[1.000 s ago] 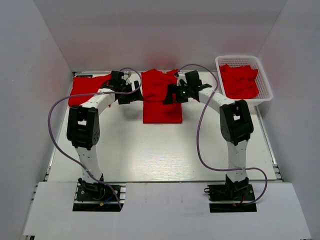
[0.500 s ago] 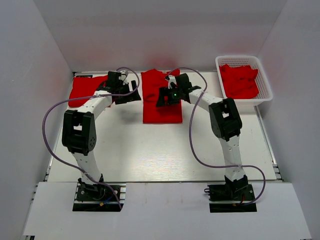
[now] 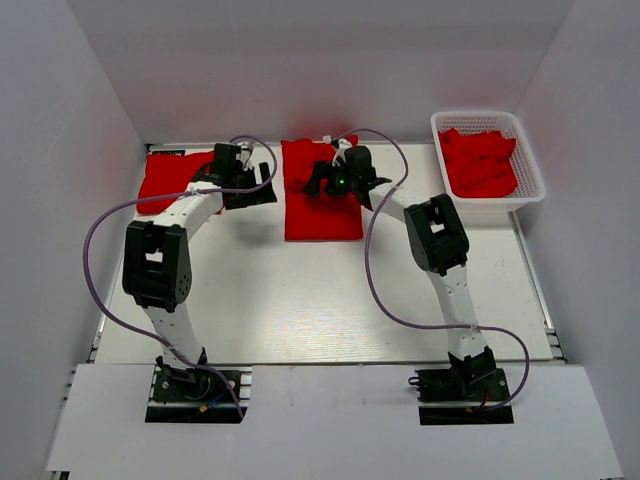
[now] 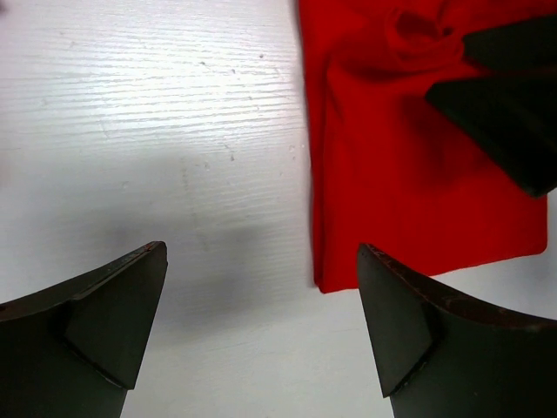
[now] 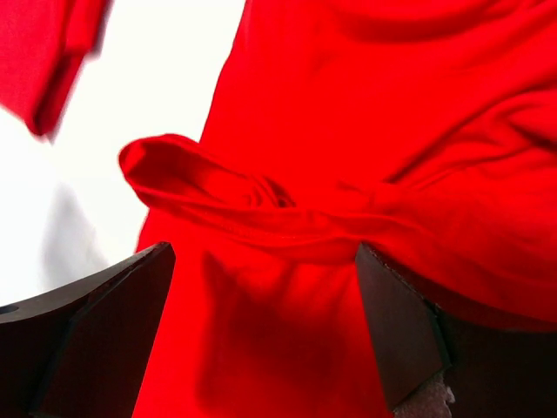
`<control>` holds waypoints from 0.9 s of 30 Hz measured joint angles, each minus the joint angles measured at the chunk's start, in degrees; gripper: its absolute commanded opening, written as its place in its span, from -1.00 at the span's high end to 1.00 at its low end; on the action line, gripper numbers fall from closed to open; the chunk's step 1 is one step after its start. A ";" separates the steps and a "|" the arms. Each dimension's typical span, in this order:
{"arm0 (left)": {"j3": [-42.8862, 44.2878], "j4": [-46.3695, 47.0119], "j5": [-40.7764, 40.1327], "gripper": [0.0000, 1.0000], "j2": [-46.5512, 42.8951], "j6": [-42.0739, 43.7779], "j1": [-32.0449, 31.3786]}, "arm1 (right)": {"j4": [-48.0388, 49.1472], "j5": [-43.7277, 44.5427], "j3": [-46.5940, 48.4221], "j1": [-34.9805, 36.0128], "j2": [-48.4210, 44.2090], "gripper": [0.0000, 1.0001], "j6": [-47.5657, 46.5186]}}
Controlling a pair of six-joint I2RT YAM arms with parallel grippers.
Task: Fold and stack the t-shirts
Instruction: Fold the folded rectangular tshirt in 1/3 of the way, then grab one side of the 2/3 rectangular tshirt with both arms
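Your left gripper [image 3: 255, 190] hangs at the far left-centre of the table [image 3: 300, 300], its jaws spread wide with nothing between them. In its wrist view they frame bare white tabletop just left of the middle t-shirt's [image 4: 409, 165] left edge. Your right gripper [image 3: 322, 182] is over the far half of that same folded red t-shirt [image 3: 320, 215], jaws also spread wide. Its wrist view shows a rolled ridge of the cloth [image 5: 261, 205] lying between the fingers, not pinched, and you cannot tell whether the fingertips touch the fabric. The two grippers face each other across the shirt's left edge. Another red t-shirt [image 3: 165, 180] lies flat at the far left. More crumpled t-shirts [image 3: 480, 160] fill the white mesh basket [image 3: 500, 207] at the far right.
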 measured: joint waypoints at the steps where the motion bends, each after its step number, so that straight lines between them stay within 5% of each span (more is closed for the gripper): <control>1: -0.28 -0.04 -0.37 -1.00 -0.39 0.22 0.02 | 0.59 0.90 0.52 -0.07 0.15 -0.81 0.87; 9: -0.59 -0.83 -1.57 -1.00 -1.95 2.64 -0.39 | 0.85 5.07 -0.07 -1.57 -1.49 -0.81 3.85; 21: -6.38 2.78 5.79 -1.00 1.20 1.49 -4.66 | -5.27 8.48 -31.98 -2.75 -32.79 -0.81 3.06; 27: -8.28 1.81 5.22 -0.79 1.77 0.94 -8.61 | -8.26 9.53 -39.93 -3.23 -36.02 -0.81 3.65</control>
